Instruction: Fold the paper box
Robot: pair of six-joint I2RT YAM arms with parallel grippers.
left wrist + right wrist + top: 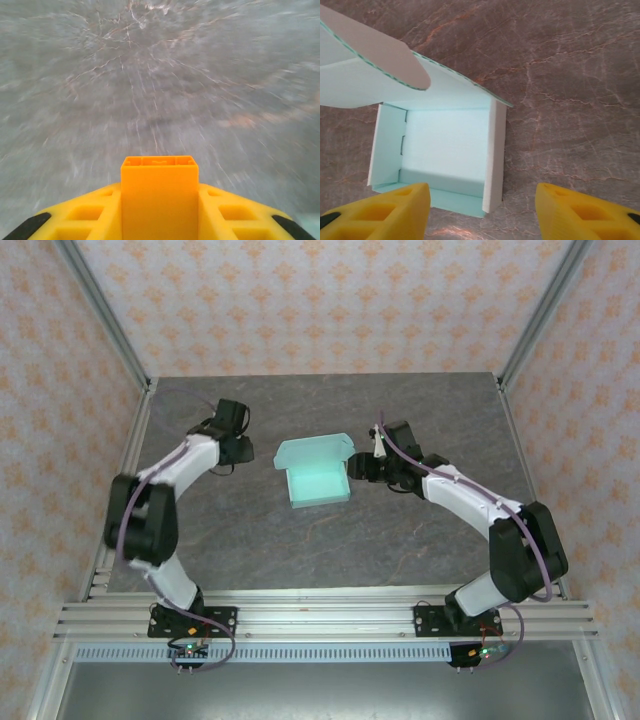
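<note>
**Left gripper** (238, 450): left part of the table (420, 530), well apart from the box, aimed down at bare grey surface. The wrist view is blurred, so I cannot tell whether the fingers are parted or pressed together.

**Box** (318, 485): mid-table, between the two grippers. The tray walls are up. The lid (313, 450) rises from the far edge and curls over, not closed. The long axis and lid hinge run left to right.

**Right gripper** (482, 186): just beside the box's right end, fingers spread wide, pinching nothing. The tray's near right corner lies in the gap.

**Relation:** the right arm is the nearer, and the box lies ahead and left of it. Bringing the lid down likely means a push across the short axis, towards the near edge.
</note>
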